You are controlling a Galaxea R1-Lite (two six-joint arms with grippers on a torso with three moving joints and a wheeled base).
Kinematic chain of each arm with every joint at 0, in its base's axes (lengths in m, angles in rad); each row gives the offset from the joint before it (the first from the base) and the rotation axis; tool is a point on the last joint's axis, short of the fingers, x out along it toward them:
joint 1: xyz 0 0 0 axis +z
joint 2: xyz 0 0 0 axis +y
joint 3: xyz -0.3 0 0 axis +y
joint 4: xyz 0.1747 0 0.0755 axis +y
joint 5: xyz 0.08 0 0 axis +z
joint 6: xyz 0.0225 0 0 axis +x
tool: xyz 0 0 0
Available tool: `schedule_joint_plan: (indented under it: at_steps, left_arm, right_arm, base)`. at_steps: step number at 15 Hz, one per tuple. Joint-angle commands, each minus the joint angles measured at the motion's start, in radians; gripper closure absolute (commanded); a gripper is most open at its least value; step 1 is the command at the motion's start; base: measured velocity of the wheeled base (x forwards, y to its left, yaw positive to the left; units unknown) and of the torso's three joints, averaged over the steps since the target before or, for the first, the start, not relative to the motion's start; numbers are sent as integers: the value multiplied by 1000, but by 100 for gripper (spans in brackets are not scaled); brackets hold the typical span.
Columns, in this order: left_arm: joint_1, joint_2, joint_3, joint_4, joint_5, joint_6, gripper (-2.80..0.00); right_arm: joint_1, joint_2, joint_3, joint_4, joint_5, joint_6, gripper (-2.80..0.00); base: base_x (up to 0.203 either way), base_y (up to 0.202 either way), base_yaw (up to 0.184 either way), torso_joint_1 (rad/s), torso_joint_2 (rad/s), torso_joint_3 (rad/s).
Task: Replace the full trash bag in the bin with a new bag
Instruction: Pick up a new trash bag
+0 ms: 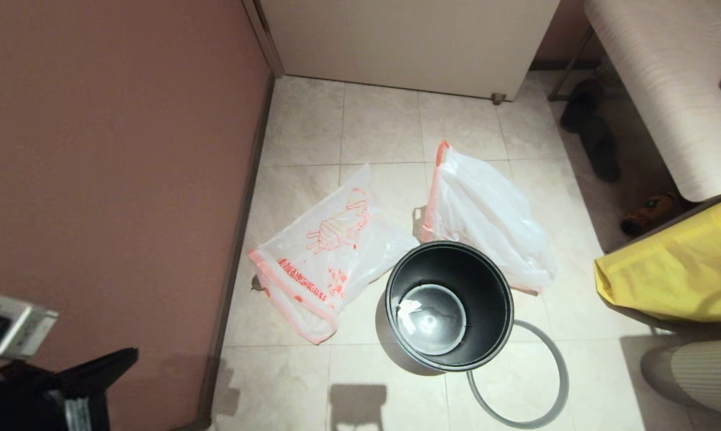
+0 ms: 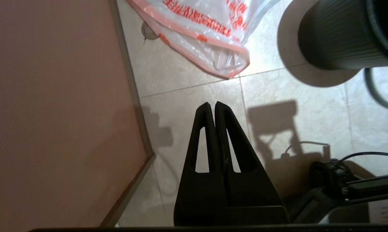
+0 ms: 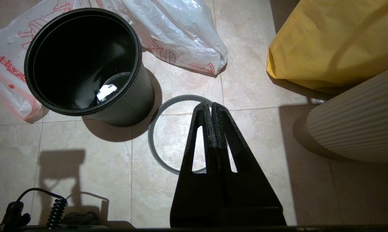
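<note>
My left pincer (image 2: 212, 104) has its fingers pressed together on nothing, hanging above bare floor tile (image 2: 187, 106) close to the pink wall (image 2: 52, 112). Just past its tips lies the hem corner of the new bag (image 2: 210, 35), and beyond that the ribbed grey outside of the bin (image 2: 335, 38).

My right pincer (image 3: 210, 105) is likewise closed and empty, hovering over the loose grey hoop (image 3: 153, 129) that lies flat on the floor. The hoop sits just beside the bin (image 3: 84, 61), touching or nearly touching its base. The bin stands upright with no bag in it; I see its glossy black inside and a small white scrap (image 3: 106, 91) on its bottom.

From the head view, the bin (image 1: 450, 305) is in the middle of the tiles. The new bag (image 1: 330, 251), flat, with the orange-red hand drawing, lies on its left. The full trash bag (image 1: 486, 215) rests on the floor behind the bin toward the right, partly hidden by its rim. Farther right are a yellow fabric bag (image 1: 678, 263) and a ribbed pale object (image 1: 696, 371), with a table (image 1: 666, 84) above them.
</note>
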Motion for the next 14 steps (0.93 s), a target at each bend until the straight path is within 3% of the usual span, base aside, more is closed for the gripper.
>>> schedule_joint_plan:
  at_steps: [1, 4, 6, 9, 11, 14]
  left_arm:
    - [-103, 360, -18, -147, 114, 5, 0]
    - [-214, 739, -56, -432, 270, 76, 0]
    - [-231, 1009, -114, -649, 346, 192, 0]
    - [-238, 1348, -294, -931, 435, 370, 0]
    - [-243, 1444, -471, -1009, 471, 474, 0]
    - [-257, 1544, -699, -941, 459, 572, 0]
  right_arm:
    - [0, 0, 0, 0, 0, 0, 0]
    - [0, 0, 0, 0, 0, 0, 0]
    - [0, 0, 0, 0, 0, 0, 0]
    - [0, 0, 0, 0, 0, 0, 0]
    - [0, 0, 0, 0, 0, 0, 0]
    - [0, 0, 0, 0, 0, 0, 0]
  base:
    - [0, 0, 0, 0, 0, 0]
    - [0, 0, 0, 0, 0, 0]
    - [0, 0, 0, 0, 0, 0]
    - [0, 0, 0, 0, 0, 0]
    - [0, 0, 0, 0, 0, 0]
    - [0, 0, 0, 0, 0, 0]
